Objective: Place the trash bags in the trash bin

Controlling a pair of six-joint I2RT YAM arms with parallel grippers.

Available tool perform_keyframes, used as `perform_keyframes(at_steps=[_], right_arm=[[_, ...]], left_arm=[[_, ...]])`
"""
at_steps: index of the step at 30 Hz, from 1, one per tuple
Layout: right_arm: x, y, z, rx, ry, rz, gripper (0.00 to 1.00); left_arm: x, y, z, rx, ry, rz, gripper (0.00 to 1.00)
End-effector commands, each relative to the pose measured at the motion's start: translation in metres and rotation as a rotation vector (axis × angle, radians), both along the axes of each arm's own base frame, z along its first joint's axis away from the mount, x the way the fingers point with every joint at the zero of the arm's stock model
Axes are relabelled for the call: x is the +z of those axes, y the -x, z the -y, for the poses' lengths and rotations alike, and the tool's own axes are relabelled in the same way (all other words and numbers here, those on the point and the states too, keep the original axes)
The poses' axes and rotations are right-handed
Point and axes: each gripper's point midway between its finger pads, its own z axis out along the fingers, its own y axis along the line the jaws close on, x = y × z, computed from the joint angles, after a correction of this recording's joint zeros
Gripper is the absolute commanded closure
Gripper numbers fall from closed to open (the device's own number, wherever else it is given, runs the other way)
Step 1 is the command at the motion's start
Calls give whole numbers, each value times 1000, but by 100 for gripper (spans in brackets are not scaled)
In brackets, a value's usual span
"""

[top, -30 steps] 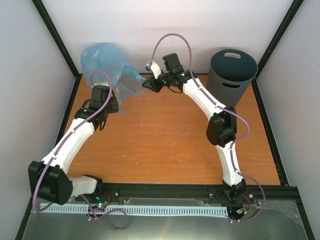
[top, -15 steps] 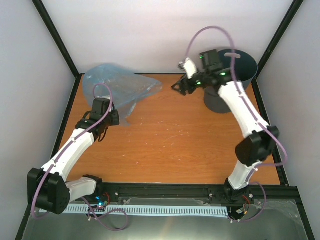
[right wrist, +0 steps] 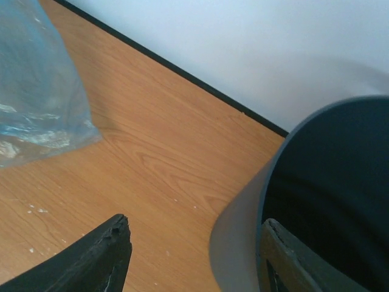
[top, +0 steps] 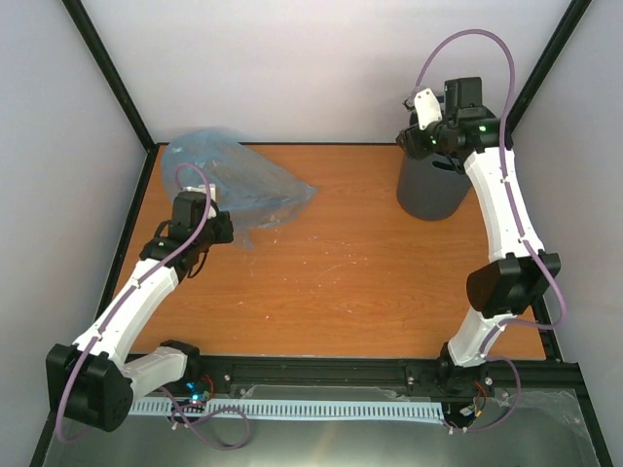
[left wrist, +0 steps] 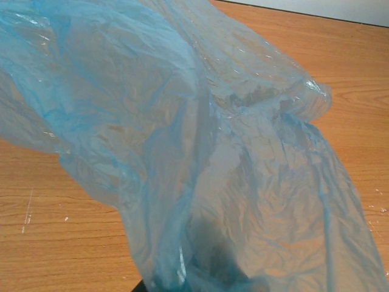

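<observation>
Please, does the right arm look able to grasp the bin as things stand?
Probably yes: its fingers stand open at the rim of the bin, apparently one on each side of the wall, with nothing in between; the bag lies far off.

White arms (top: 146, 282), black joints (top: 513, 284), purple cables (top: 467, 33)

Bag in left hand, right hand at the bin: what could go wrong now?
The right hand, open astride the rim of the trash bin, could tip it when gripping one side. The limp trash bag, pinched by the left hand far across the table, may drag or slip free.
</observation>
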Motion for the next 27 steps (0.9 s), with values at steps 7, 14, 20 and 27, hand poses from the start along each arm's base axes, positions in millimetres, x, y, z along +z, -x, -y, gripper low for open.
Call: perform_keyframes(at_steps=[7, 14, 20, 27], right_arm=[[-24, -27, 32, -117, 70, -50, 45], [-33, -43, 42, -124, 72, -78, 54], [-34, -46, 37, -93, 63, -94, 63], [-44, -36, 29, -46, 39, -147, 71]], left_arm=[[7, -1, 8, -51, 24, 33, 99], [9, -1, 8, -54, 22, 41, 99], [7, -1, 8, -55, 21, 34, 99], [8, -1, 8, -53, 20, 37, 99]])
